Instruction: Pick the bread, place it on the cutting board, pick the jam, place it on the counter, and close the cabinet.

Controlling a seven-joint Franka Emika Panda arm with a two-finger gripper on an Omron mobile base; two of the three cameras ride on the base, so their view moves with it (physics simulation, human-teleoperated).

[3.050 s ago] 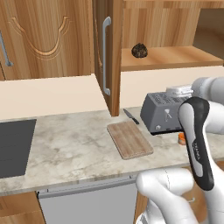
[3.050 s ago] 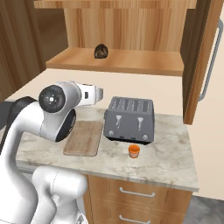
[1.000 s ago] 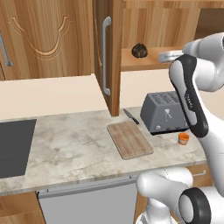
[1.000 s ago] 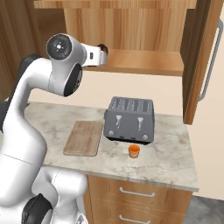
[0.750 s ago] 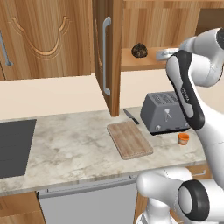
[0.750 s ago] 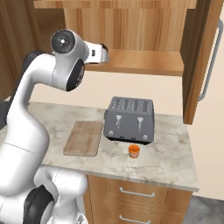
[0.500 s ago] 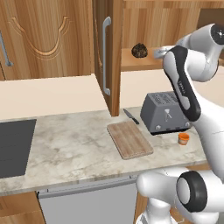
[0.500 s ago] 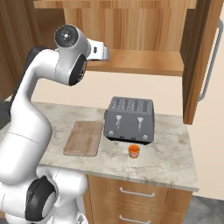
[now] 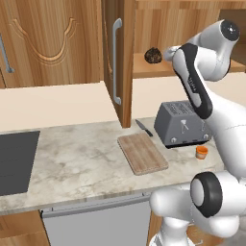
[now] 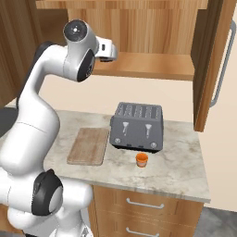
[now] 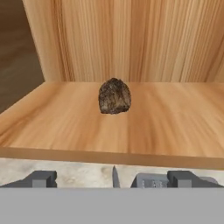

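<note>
Ahead of the open end effector (image 11: 112, 178) sits the bread (image 11: 114, 96).

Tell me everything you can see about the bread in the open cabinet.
The bread is a small, dark brown, rough, lumpy ball. It sits on the wooden shelf of the open cabinet, resting only on the shelf board, apart from the walls. It looks whole and unmoved. The gripper is open in front of it, not touching it. In the left base view it shows near the shelf's left end.
</note>
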